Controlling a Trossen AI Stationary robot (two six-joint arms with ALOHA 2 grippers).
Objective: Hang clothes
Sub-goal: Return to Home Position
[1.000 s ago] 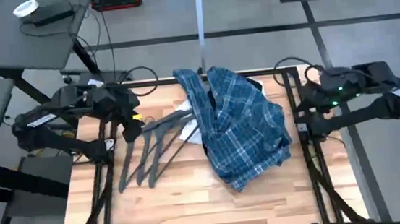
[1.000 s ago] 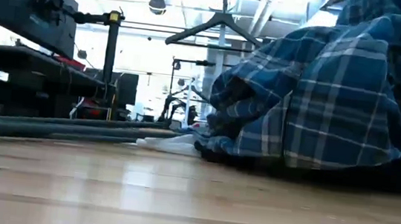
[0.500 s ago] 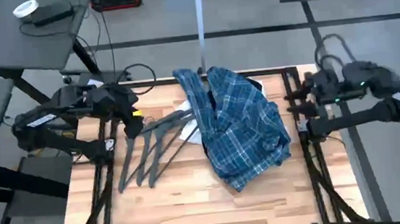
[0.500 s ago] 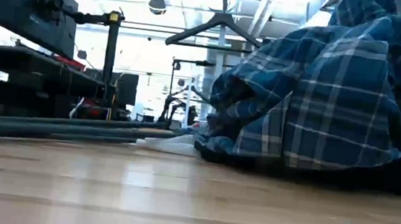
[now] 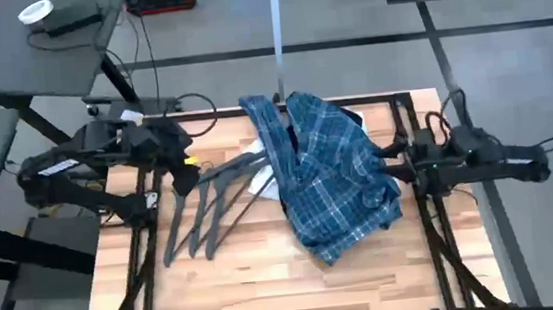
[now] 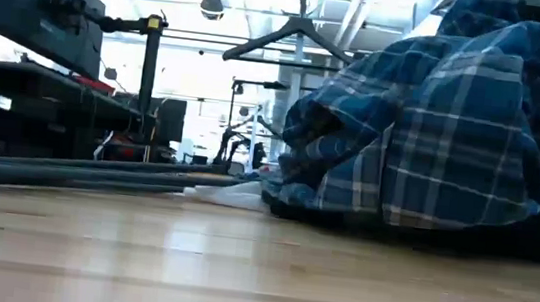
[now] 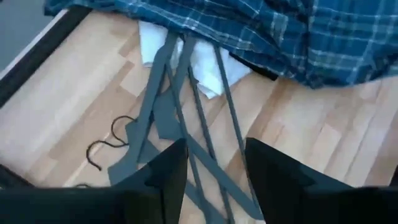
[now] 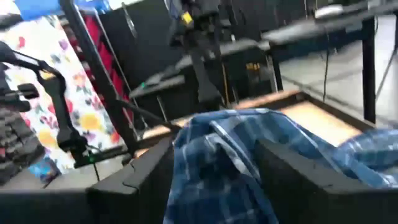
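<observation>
Both grippers stand spread and empty: the left gripper (image 5: 182, 161) sits at the left edge of the table (image 5: 268, 286), just beside the dark hangers (image 5: 206, 206). A corner of the white top (image 5: 263, 182) peeks from under the plaid shirt (image 5: 336, 175), heaped mid-table. The right gripper (image 5: 394, 152) points at it from the right edge.

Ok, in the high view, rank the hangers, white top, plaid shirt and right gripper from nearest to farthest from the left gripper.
From the left gripper:
1. hangers, just beside it, left side.
2. white top, peeking out near the middle.
3. plaid shirt, heaped right of centre.
4. right gripper, far right.
</observation>
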